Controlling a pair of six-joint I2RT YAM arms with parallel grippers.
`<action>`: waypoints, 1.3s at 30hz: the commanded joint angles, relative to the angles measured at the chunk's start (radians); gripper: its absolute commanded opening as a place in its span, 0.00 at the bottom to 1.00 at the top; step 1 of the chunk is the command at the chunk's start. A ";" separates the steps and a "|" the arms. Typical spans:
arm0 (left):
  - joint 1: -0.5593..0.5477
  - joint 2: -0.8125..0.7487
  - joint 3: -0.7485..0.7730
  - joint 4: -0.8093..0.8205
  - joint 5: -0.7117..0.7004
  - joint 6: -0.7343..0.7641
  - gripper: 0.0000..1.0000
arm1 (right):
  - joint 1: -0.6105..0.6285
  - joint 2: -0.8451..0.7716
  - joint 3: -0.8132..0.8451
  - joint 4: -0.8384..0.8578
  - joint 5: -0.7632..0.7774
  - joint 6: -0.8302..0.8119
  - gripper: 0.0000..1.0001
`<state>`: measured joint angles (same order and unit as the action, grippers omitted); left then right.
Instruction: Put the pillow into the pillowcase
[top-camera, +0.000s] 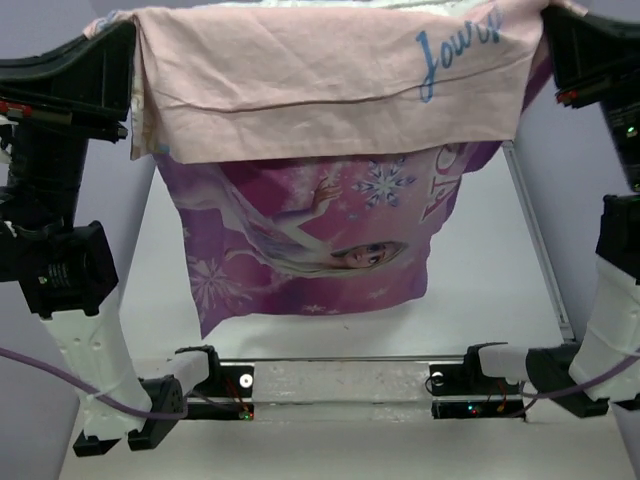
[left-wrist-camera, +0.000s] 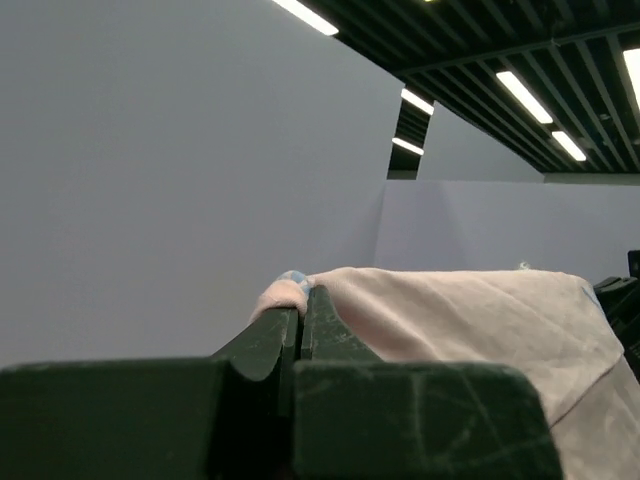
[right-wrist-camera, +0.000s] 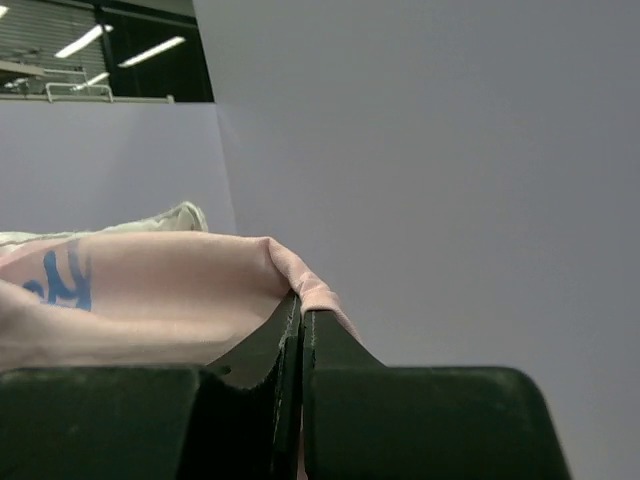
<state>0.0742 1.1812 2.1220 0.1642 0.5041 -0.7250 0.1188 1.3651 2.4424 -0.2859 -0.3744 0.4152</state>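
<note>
Pillowcase (top-camera: 300, 90) hangs above the table (top-camera: 490, 290), my left gripper (left-wrist-camera: 300, 302) and right gripper (right-wrist-camera: 301, 306) each pinching a top corner, presumably to spread it.

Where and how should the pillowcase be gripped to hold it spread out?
At its two upper corners, one from the left side and one from the right, pinching the thin edge. The pillowcase is limp cloth hanging as a wide sheet, so corner grips hold it spread. The left gripper and the right gripper are shut there.
</note>
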 joint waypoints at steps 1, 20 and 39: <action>0.006 -0.089 -0.293 0.204 -0.033 -0.027 0.00 | -0.004 -0.140 -0.338 0.191 0.100 -0.039 0.00; -0.014 0.200 0.045 0.093 -0.047 0.072 0.00 | -0.004 0.237 -0.008 0.370 -0.061 -0.001 0.00; -0.435 -0.901 -1.754 0.269 -0.197 -0.014 0.29 | -0.071 -0.290 -1.707 0.688 -0.084 0.050 0.00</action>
<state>-0.3328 0.3882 0.4587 0.3542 0.3447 -0.7292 0.0834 1.1397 0.7666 0.2638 -0.5579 0.4721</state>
